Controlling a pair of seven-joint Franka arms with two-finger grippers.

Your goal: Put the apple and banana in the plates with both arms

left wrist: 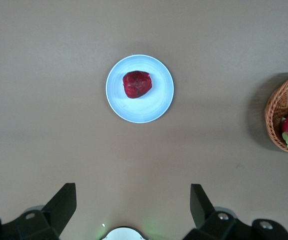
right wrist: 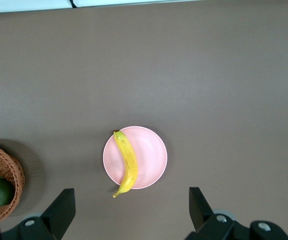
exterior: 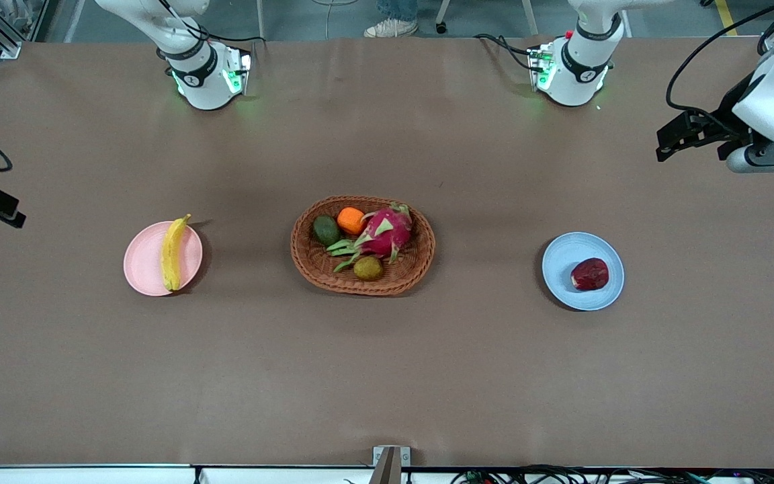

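Observation:
The yellow banana (exterior: 172, 252) lies on the pale pink plate (exterior: 145, 269) toward the right arm's end of the table; both show in the right wrist view, banana (right wrist: 127, 162) and plate (right wrist: 151, 152). The dark red apple (exterior: 589, 274) sits on the light blue plate (exterior: 565, 255) toward the left arm's end; both show in the left wrist view, apple (left wrist: 136, 84) and plate (left wrist: 154, 102). My left gripper (exterior: 661, 144) (left wrist: 131, 192) is open and empty, high above the table's end. My right gripper (exterior: 4, 207) (right wrist: 131, 195) is open and empty, high above the other end.
A brown wicker basket (exterior: 310, 259) stands mid-table between the plates, with a pink dragon fruit (exterior: 385, 232), an orange (exterior: 350, 220), an avocado (exterior: 326, 230) and a kiwi (exterior: 367, 268) in it. The arm bases stand along the table's edge farthest from the front camera.

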